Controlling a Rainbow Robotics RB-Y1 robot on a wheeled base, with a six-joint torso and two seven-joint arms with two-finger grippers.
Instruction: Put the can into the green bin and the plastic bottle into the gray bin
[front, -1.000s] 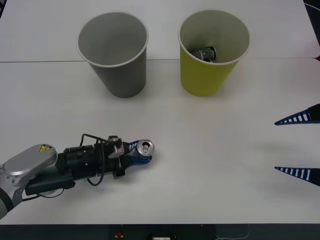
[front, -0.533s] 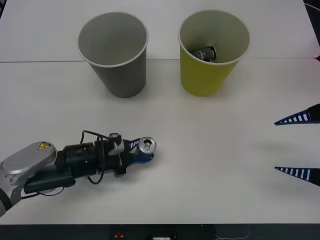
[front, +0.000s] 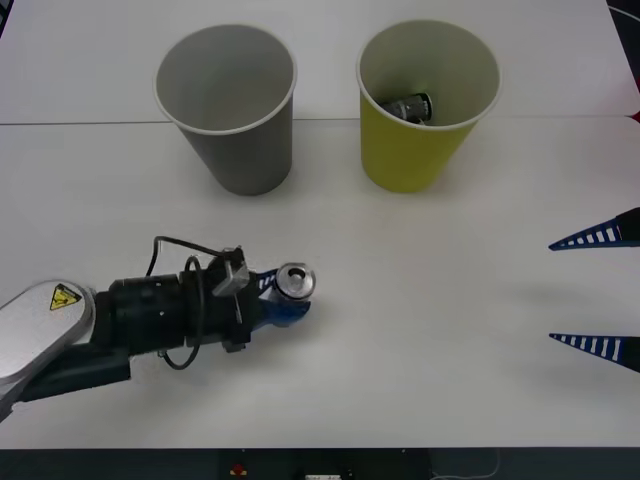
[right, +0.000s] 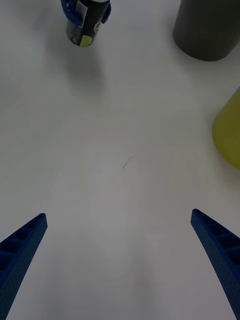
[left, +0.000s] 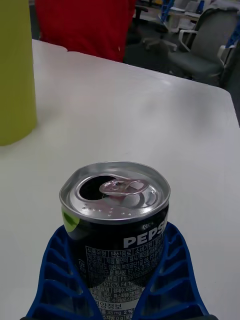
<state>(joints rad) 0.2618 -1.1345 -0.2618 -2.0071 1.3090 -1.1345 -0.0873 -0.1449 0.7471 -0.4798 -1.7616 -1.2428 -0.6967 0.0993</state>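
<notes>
A small silver-topped can (front: 293, 282) with a dark printed side stands upright in my left gripper (front: 285, 300), which is shut on it at the table's front left. The left wrist view has the can (left: 116, 210) close up, a blue finger (left: 55, 280) hugging each side. From the right wrist, the same can (right: 86, 21) appears far off. The gray bin (front: 228, 110) stands at the back left and the green bin (front: 425, 105) at the back right, both upright. Another dark can (front: 408, 106) lies inside the green bin. My right gripper (front: 600, 292) waits open at the right edge. The plastic bottle is out of view.
The white table (front: 420, 300) stretches bare between the held can and the right gripper. A seam (front: 80, 123) crosses the table behind the bins. A red-clad figure (left: 85, 25) and office chairs (left: 200, 45) are beyond the table's far edge.
The left gripper, still shut on the can, has lifted it a little. The right arm has not moved.
</notes>
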